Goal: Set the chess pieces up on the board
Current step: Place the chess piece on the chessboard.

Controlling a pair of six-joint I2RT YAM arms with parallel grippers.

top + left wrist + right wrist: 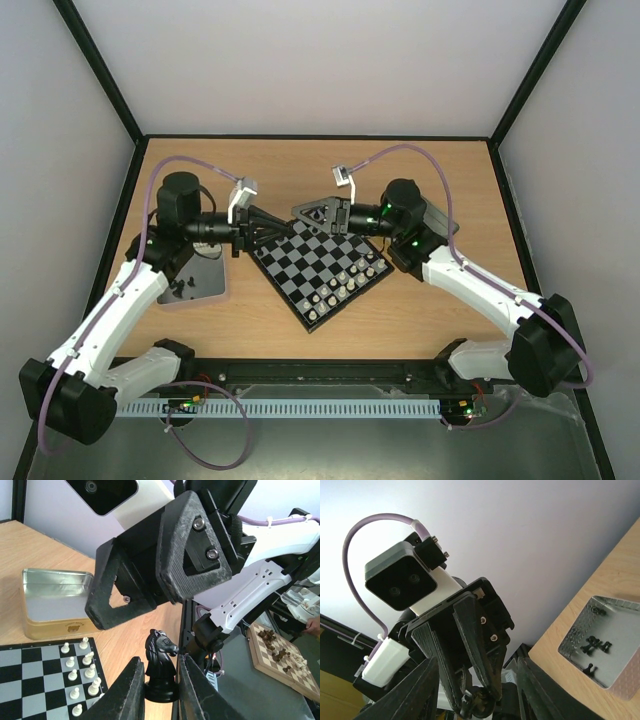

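Note:
The board (318, 268) lies turned like a diamond at the table's middle, with white pieces (342, 284) in two rows along its near-right side. My left gripper (283, 228) hovers over the board's far-left corner, shut on a black knight (160, 647) held upright by its base between the fingers (131, 690). My right gripper (302, 213) faces it tip to tip and is open and empty. In the right wrist view its jaws stand wide on either side of the left gripper (470, 645). White pawns (82, 672) and the board (30, 680) also show in the left wrist view.
An open metal tin (197, 283) with several black pieces (594, 645) lies left of the board. A second, empty tin (52, 600) stands near the board's far-right side. A wooden chessboard (280, 655) sits off the table beyond its edge.

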